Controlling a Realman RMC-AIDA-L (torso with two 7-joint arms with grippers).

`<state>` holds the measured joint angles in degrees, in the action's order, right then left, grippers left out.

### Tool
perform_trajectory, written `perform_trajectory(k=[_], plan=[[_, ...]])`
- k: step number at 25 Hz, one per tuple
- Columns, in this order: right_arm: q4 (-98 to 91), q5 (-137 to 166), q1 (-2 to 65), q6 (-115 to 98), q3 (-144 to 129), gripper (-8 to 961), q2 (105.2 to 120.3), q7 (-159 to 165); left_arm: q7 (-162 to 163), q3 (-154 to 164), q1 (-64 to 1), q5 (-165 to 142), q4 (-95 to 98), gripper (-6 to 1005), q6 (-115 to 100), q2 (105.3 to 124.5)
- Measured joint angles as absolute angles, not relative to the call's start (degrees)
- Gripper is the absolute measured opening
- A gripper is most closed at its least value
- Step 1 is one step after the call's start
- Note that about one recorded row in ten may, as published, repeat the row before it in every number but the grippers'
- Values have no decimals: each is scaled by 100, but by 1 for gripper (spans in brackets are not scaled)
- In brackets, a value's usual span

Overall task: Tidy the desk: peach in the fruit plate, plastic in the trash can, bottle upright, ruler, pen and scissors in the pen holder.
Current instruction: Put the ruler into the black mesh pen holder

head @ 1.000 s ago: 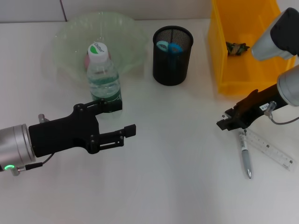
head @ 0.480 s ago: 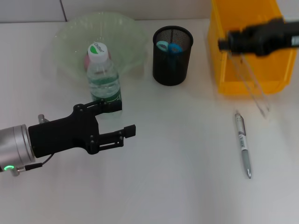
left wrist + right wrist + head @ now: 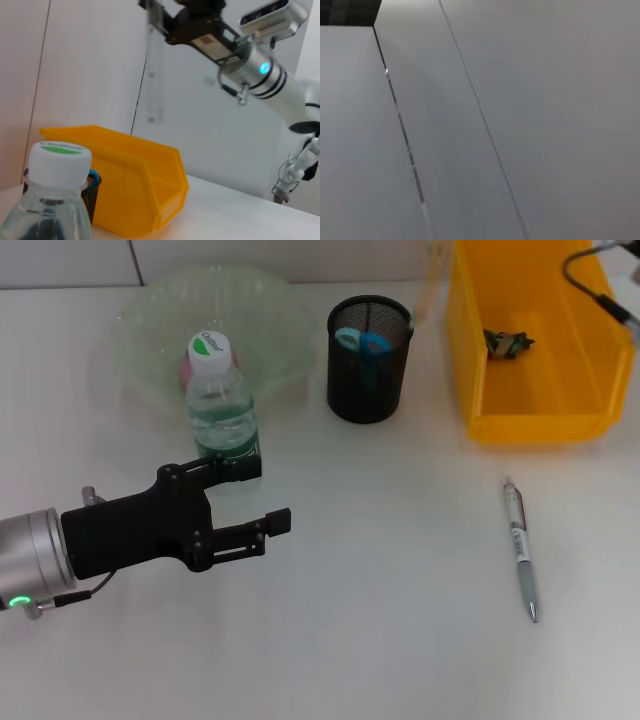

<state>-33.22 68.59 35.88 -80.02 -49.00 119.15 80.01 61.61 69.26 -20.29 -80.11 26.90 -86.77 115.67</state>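
You have the left gripper low over the plain white desk, its black fingers spread apart with nothing between them, just in front of the small clear plastic water bottle, which stands upright with its white cap on top. Behind the bottle sits the large pale green translucent fruit plate; a bit of pink peach shows in it. The black wire-mesh pen holder holds the light blue scissor handles. The crumpled dark green plastic scrap lies in the bright yellow trash can. The slim silver-grey pen lies on the desk in front of that bin.

Your right gripper is raised high, pinching the clear ruler, which hangs straight down to the right of the pen holder.
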Motion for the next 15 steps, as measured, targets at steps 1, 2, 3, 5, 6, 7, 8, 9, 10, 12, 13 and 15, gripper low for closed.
perform_trajectory(k=[1,2,3,5,6,7,8,9,10,12,13,15], plan=[[-2982,6676,3741,-7901,-4907,382,11920,7634,6161,6926,-2026,-8011,2690,785,-8676,11567],[-2695,6522,3888,-7804,-4918,385,11929,7316,6161,6926,-2025,-8011,2690,785,-8675,11566],[-2417,6367,4027,-7690,-4929,387,11940,7003,6161,6926,-2025,-8010,2689,785,-8672,11566],[-1964,6128,4282,-7494,-4934,392,11954,6449,6161,6926,-2029,-8011,2690,785,-8665,11567],[-1764,6030,4411,-7372,-4936,395,11959,6203,6161,6926,-2031,-8011,2690,785,-8662,11569],[-1590,5952,4530,-7235,-4933,397,11965,5996,6161,6926,-2031,-8012,2690,785,-8660,11571],[-1470,5883,4634,-7058,-4931,400,11969,5784,6161,6926,-2031,-8012,2690,785,-8659,11573],[-1359,5835,4724,-6913,-4929,402,11976,5633,6161,6925,-2027,-8013,2690,785,-8659,11574],[-1255,5787,4819,-6753,-4927,405,11981,5461,6160,6925,-2021,-8013,2690,785,-8658,11574],[-1070,5656,4971,-6488,-4933,410,11985,5194,6156,6925,-2009,-8013,2688,785,-8657,11575],[-978,5615,5050,-6375,-4924,413,11986,5096,6155,6926,-2007,-8013,2687,785,-8657,11575],[-910,5593,5131,-6221,-4924,418,11987,5030,6153,6925,-2006,-8011,2683,785,-8657,11575]])
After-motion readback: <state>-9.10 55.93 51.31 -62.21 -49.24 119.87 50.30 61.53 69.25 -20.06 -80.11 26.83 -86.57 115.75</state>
